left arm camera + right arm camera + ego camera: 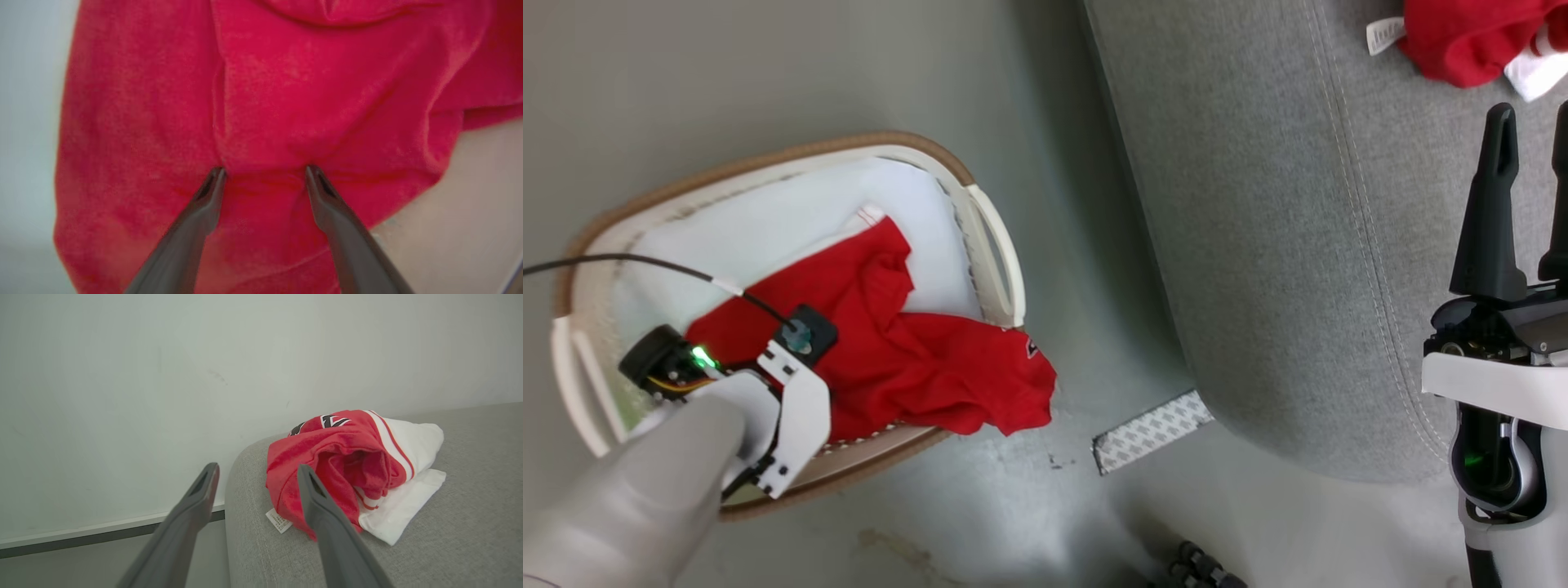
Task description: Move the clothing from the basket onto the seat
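In the basket (992,237) at left, the left gripper (265,175) stands with its jaws apart, both tips pressed into a red garment (915,359). The garment lies on a white sheet lining (768,229) and spills over the rim towards the floor (1054,506). To the right, the grey seat (1258,245) carries a second garment (339,457), red and white, near its edge. Above the seat the right gripper (258,469) hovers, jaws apart and empty. The risk lies in the pinch. Too shallow a bite could let the fabric slip on the lift, too deep could take the lining along, and the hanging hem may catch on the rim.
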Robot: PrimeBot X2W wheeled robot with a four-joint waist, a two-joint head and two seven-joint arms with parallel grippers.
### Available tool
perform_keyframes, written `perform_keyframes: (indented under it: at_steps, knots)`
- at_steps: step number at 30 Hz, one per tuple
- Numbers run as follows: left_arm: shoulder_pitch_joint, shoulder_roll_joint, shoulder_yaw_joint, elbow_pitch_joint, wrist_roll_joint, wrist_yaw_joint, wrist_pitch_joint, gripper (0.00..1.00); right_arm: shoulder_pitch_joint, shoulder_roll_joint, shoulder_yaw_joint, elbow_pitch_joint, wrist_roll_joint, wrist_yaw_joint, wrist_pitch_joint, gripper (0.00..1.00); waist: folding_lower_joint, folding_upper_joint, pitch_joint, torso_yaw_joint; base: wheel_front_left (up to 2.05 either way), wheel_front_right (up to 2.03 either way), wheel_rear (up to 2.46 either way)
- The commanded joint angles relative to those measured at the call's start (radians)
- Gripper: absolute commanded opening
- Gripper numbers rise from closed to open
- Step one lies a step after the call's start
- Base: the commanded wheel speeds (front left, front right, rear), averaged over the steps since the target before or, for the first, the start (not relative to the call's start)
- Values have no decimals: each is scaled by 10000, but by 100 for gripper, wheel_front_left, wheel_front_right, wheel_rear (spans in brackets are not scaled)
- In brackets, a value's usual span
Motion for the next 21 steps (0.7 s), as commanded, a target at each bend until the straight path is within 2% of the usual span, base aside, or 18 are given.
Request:
perform_keyframes:
  at_steps: [1, 6, 14, 15, 16, 21]
  knots:
    - [-217, 211, -234, -24, -133, 18, 106, 100, -150, 34, 46, -42, 114, -22, -32, 100, -1, 0, 261, -204, 0, 0, 0]
    - [-452, 369, -896, 1, -366, 17, 464, 100, -155, 34, 60, -7, 261, -22, -32, 100, -1, 0, 436, -261, 0, 0, 0]
    - [-513, 526, -1291, -11, -233, 17, 1357, 100, -39, 35, -39, -51, 291, -22, -32, 100, -1, 0, 543, -222, 0, 0, 0]
    - [-518, 527, -1303, -49, -266, 17, 1404, 46, -46, 36, -45, -33, 296, -22, -32, 100, -1, 0, 543, -220, 0, 0, 0]
    - [-529, 528, -1310, -102, -302, 17, 1379, 0, -61, 36, -47, -16, 300, -22, -32, 100, -1, 0, 539, -220, 0, 0, 0]
    - [-730, 549, -1304, -182, -415, 20, 1006, 0, -217, 36, -1, 62, 288, -22, -32, 100, -1, 0, 443, -252, 0, 0, 0]
